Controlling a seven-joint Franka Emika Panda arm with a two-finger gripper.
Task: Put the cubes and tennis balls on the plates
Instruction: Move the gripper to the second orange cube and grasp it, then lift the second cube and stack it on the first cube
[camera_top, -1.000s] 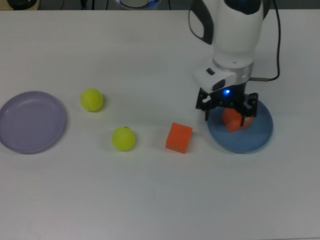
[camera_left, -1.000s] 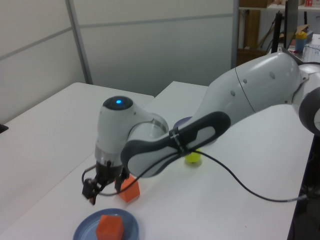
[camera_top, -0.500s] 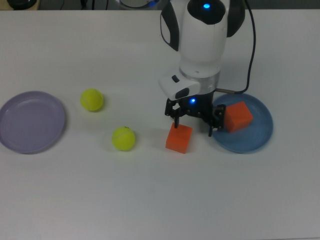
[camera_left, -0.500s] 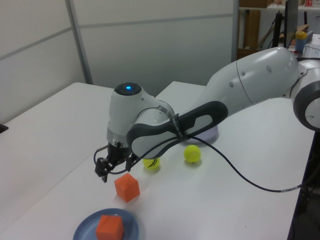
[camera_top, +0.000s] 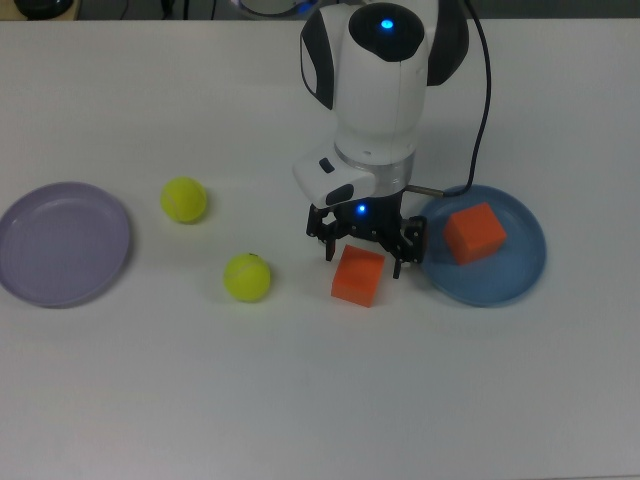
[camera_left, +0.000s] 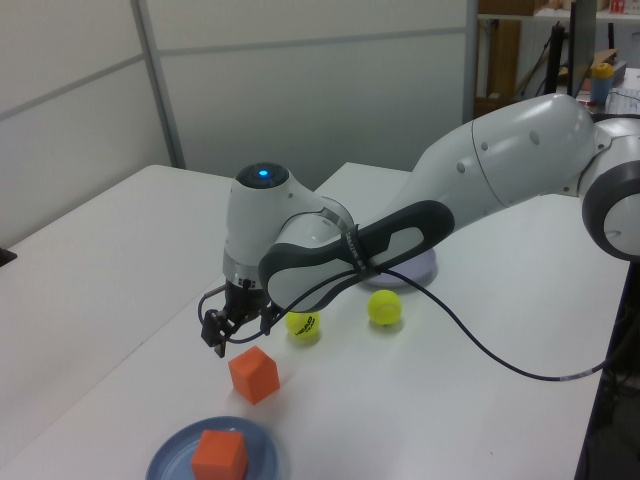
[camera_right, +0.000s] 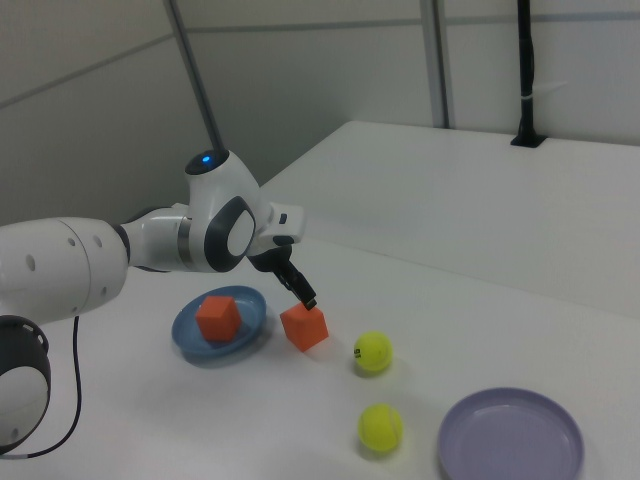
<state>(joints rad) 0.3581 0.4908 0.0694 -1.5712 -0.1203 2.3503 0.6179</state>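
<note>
- One orange cube (camera_top: 474, 232) already rests on the blue plate (camera_top: 520, 272), at the right of the top view's middle; that plate looks chosen for the cubes.
- Second orange cube (camera_top: 358, 276) sits on the white table (camera_top: 300, 400), just beside the blue plate's rim on the top view's left, not on any plate.
- Gripper (camera_top: 363, 255) hangs directly over this free cube, fingers spread wide and holding nothing; one fingertip stands off each side of the cube, probably lined up to descend and pinch it.
- Two tennis balls, one (camera_top: 247, 277) near the free cube and one (camera_top: 184, 199) further toward the top view's left, lie on the table between the plates, apart from each other.
- Lavender plate (camera_top: 64, 243) at the top view's far left carries nothing; the balls likely belong there.
- Hidden: the gripper body covers the free cube's far edge in the top view, and how high the fingertips stand above the cube is hard to judge.
</note>
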